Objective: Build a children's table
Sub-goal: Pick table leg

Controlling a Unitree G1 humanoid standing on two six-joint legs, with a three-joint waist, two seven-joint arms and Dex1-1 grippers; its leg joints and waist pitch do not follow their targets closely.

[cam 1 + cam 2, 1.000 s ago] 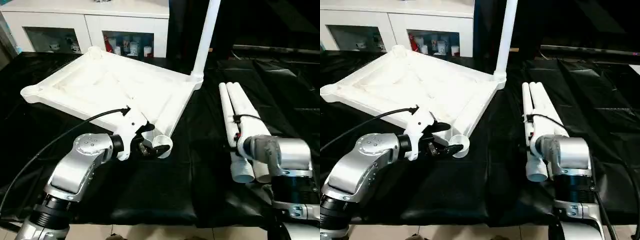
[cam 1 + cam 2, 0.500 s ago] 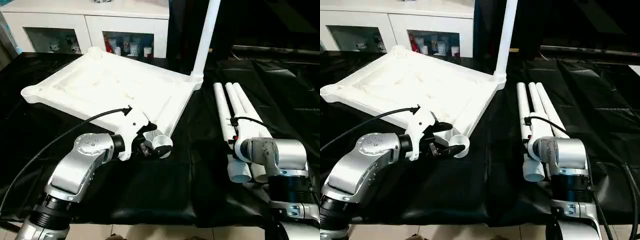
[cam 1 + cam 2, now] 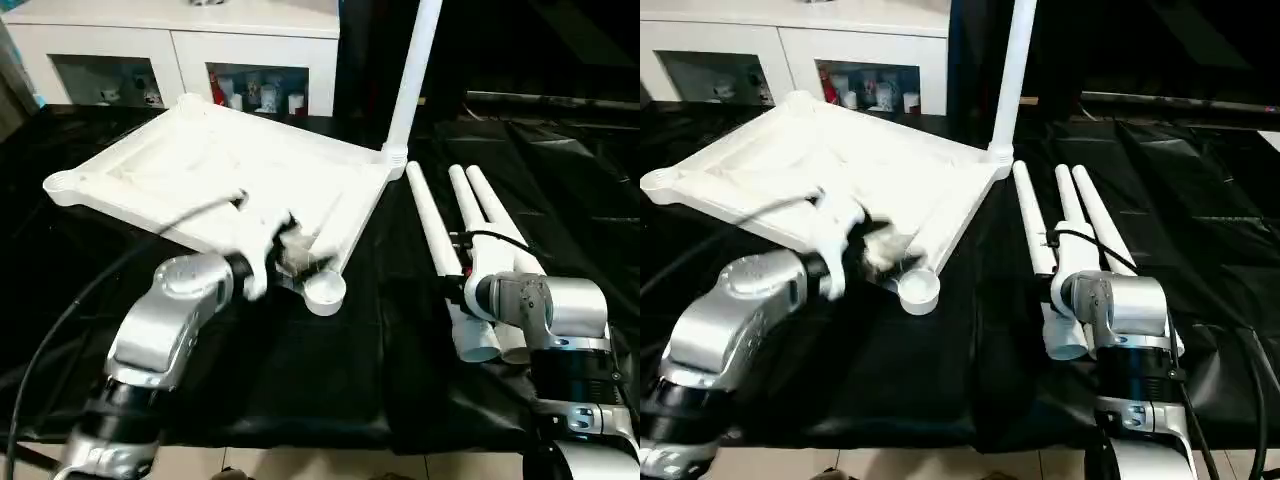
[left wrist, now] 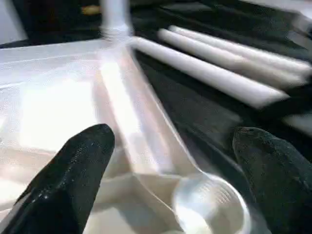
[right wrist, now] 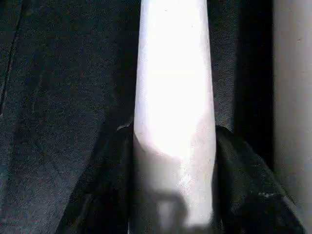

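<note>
One leg [image 3: 412, 75] already stood in the far right socket of the top [image 3: 215, 175], which lay upside down on the black counter [image 3: 380, 370]. Three more legs [image 3: 470, 215] lay beside it to the right. My right claw [image 5: 173, 195] had its fingers [image 5: 105, 175] against the sides of the nearest leg [image 3: 1032, 235]; I judged it gripped, though the view was dim. My left claw [image 4: 170, 161] stood wide, fingers drawing away above the near socket [image 4: 209, 204], holding nothing. Fitting the second leg was in hand. Next called for lifting that leg, upending it and seating it in an empty socket. I read no writing anywhere.
</note>
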